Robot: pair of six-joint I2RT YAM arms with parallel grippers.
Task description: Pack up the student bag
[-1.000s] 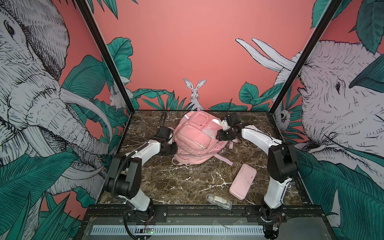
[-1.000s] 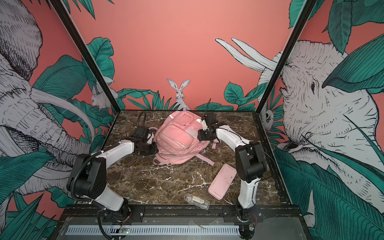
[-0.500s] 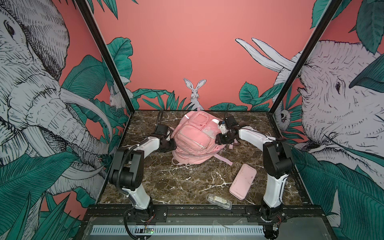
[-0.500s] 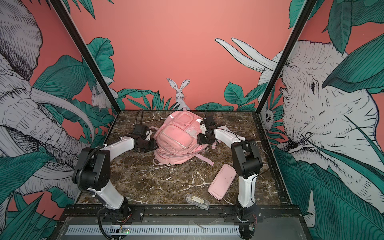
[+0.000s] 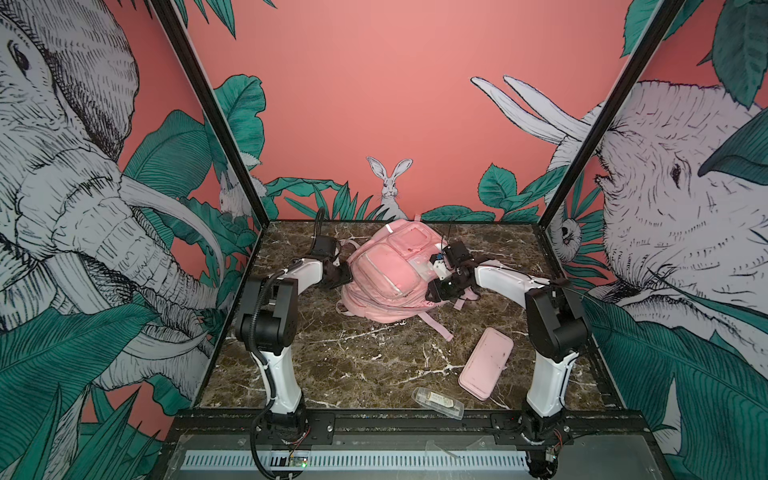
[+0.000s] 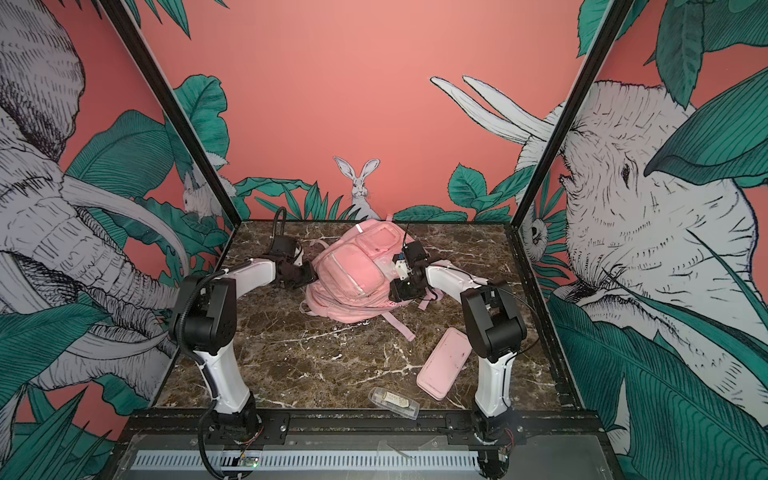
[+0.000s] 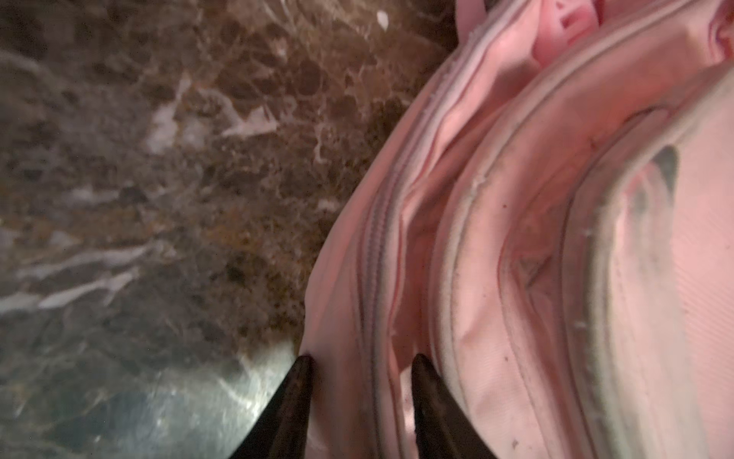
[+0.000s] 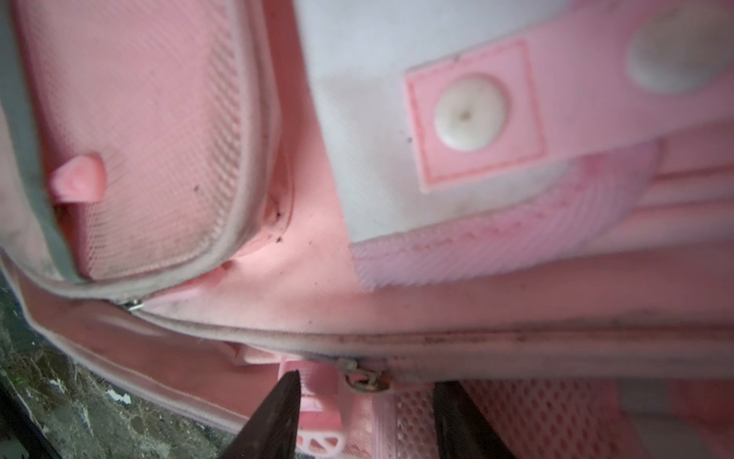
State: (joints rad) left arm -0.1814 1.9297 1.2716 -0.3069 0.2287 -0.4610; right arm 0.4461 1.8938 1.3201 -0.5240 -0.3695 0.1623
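The student bag [image 5: 386, 274] lies mid-back on the desk [image 5: 353, 365], with a pink case [image 5: 485, 363] and a clear packet [image 5: 437, 402] nearer the front. My left gripper [image 7: 360, 358] straddles its edge fold, and I cannot tell whether it grips. The right gripper [image 8: 366, 380] holds its jaws apart around a zip pull [image 8: 367, 381].

1 backpack [image 5: 386, 270], 1 pencil case [image 5: 486, 363], 1 packet [image 5: 437, 402]

No text is legible; the label [image 5: 439, 402] in the small clear case [image 5: 419, 395] is too small to read.
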